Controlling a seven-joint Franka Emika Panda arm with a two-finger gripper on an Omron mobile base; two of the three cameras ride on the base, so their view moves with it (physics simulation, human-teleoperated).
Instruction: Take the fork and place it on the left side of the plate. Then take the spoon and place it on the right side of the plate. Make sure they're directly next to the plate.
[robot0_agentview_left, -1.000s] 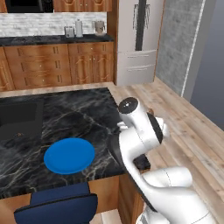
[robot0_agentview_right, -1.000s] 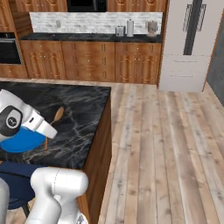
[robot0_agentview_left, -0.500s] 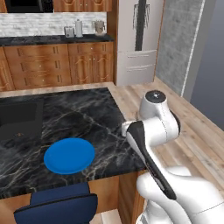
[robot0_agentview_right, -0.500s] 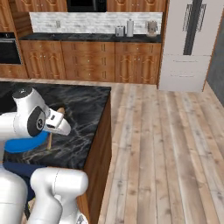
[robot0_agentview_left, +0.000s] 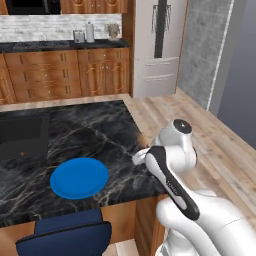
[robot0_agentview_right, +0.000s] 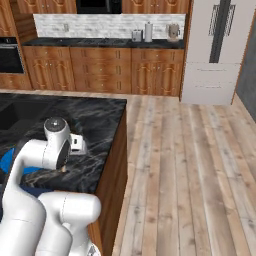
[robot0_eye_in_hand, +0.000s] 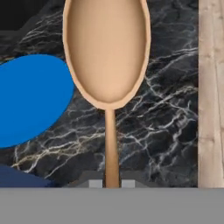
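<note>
I've got the wooden spoon (robot0_eye_in_hand: 107, 57) pinched by its handle in the gripper (robot0_eye_in_hand: 112, 183), jaws nearly shut on the thin stem, bowl's hollow facing the hand cam. The blue plate (robot0_agentview_left: 79, 177) sits on the black marble counter (robot0_agentview_left: 95, 130), w/ the spoon carried above the counter off the plate's right side, clear of the rim. In the hand cam the plate (robot0_eye_in_hand: 30, 98) is just beside the spoon bowl, not under it.

My read: this is the spoon leg of the task. The fork I can't make out anywhere near the plate at this res, so I can't confirm it's placed on the left.

To do this step well, I'd bring the spoon down close to the plate's right rim, handle roughly parallel to the rim's tangent, low enough that it doesn't bounce on release. Needs to end up directly next to the plate, not overlapping it. Thin handle in a near-closed grip could pivot, so go slow on the descent.

Around the plate: blue stool (robot0_agentview_left: 65, 237) in front of it, below the counter edge; dark sink recess (robot0_agentview_left: 22, 135) behind and left of it. Counter's right edge drops to the wood floor (robot0_agentview_right: 200, 165) not far right of the plate, so landing room is narrow. Nothing lies betw spoon and plate.
</note>
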